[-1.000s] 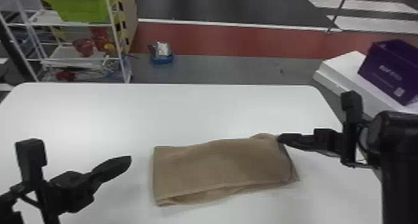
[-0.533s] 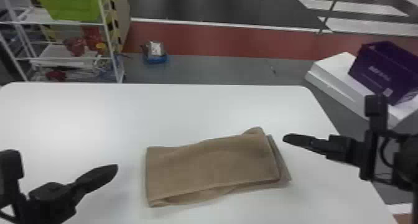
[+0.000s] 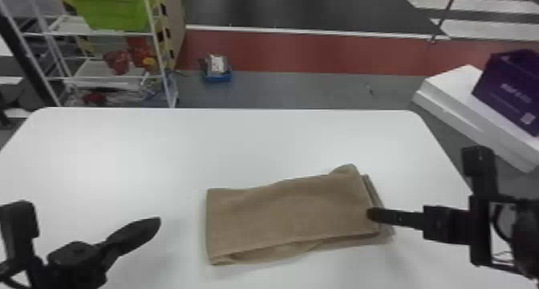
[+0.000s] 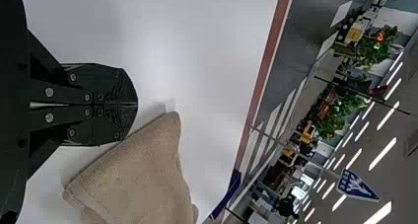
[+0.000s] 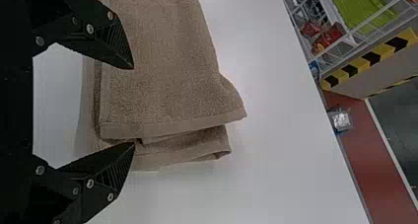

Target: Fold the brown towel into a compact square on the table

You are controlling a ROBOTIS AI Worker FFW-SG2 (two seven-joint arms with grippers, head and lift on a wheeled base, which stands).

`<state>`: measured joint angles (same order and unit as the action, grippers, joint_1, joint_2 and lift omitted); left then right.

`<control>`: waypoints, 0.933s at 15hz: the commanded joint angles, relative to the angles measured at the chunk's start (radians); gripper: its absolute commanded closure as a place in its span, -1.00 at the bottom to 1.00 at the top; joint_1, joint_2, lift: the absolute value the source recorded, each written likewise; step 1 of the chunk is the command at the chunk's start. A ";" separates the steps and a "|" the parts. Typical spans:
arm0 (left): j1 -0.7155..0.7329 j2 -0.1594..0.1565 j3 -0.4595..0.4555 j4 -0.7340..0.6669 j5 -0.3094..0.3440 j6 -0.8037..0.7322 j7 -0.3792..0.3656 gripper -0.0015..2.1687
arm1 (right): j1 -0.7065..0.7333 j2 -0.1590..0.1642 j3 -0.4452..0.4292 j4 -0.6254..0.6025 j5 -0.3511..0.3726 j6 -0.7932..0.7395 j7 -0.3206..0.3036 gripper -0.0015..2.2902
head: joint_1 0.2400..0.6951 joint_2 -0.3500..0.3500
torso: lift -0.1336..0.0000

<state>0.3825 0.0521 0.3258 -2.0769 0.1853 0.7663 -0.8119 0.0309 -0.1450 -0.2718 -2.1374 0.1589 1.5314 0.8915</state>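
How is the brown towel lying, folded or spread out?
Folded, though not yet a compact square: the brown towel forms an oblong, with layered edges showing at its right end.

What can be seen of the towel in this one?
The towel is plain brown, terry-like, with hemmed edges. It lies on the table, folded in layers into an oblong, not yet square. Lower layers peek out at the right end and near side. The right tool, open, is at the right end; contact is unclear.

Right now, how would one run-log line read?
Towel on table, layers uneven | left gripper shut, empty | right gripper open, at towel's edge
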 commanded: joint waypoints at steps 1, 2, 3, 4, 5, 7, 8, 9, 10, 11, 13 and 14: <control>0.001 -0.002 0.002 0.001 0.002 0.000 -0.006 0.97 | 0.014 0.008 0.037 0.031 0.039 -0.084 -0.013 -0.65 | 1.00 -0.20 | -0.85; 0.002 -0.003 0.002 0.003 0.002 0.000 -0.006 0.98 | 0.014 0.008 0.043 0.039 0.044 -0.105 -0.014 -0.65 | 1.00 -0.19 | -0.85; 0.004 -0.003 0.002 0.005 0.002 0.000 -0.006 0.97 | 0.014 0.007 0.046 0.044 0.048 -0.118 -0.014 -0.65 | 1.00 -0.18 | -0.85; 0.004 -0.003 0.002 0.006 0.002 0.000 -0.006 0.97 | 0.014 0.007 0.052 0.045 0.062 -0.118 -0.016 -0.65 | 1.00 -0.18 | -0.85; 0.004 -0.002 0.004 0.006 0.002 0.000 -0.006 0.98 | 0.010 0.007 0.060 0.050 0.073 -0.118 -0.014 -0.64 | 1.00 -0.18 | -0.85; 0.002 -0.003 0.007 0.006 0.002 0.000 -0.006 0.97 | 0.000 0.005 0.062 0.060 0.076 -0.112 -0.006 -0.48 | 1.00 -0.17 | -0.85; 0.002 -0.003 0.007 0.006 0.002 0.000 -0.004 0.97 | -0.009 0.002 0.069 0.071 0.077 -0.105 -0.002 -0.40 | 1.00 -0.17 | -0.85; 0.001 -0.003 0.007 0.006 0.002 0.000 -0.003 0.97 | -0.016 0.001 0.072 0.076 0.082 -0.102 0.006 -0.28 | 1.00 -0.17 | -0.85; 0.001 -0.003 0.007 0.006 0.002 0.000 -0.003 0.97 | -0.022 -0.001 0.079 0.079 0.083 -0.084 0.007 -0.19 | 1.00 -0.16 | -0.85; 0.001 -0.003 0.007 0.006 0.000 0.000 -0.001 0.97 | -0.031 -0.004 0.088 0.087 0.093 -0.069 0.010 -0.18 | 1.00 -0.15 | -0.85; 0.001 -0.003 0.007 0.006 0.000 0.000 -0.001 0.97 | -0.046 -0.005 0.102 0.097 0.105 -0.044 0.024 -0.18 | 1.00 -0.14 | -0.85; 0.001 -0.003 0.009 0.006 0.000 0.000 -0.001 0.98 | -0.045 -0.004 0.103 0.094 0.096 -0.035 0.027 -0.18 | 1.00 -0.13 | -0.85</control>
<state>0.3835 0.0490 0.3331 -2.0709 0.1857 0.7664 -0.8135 -0.0105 -0.1499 -0.1737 -2.0442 0.2591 1.4795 0.9161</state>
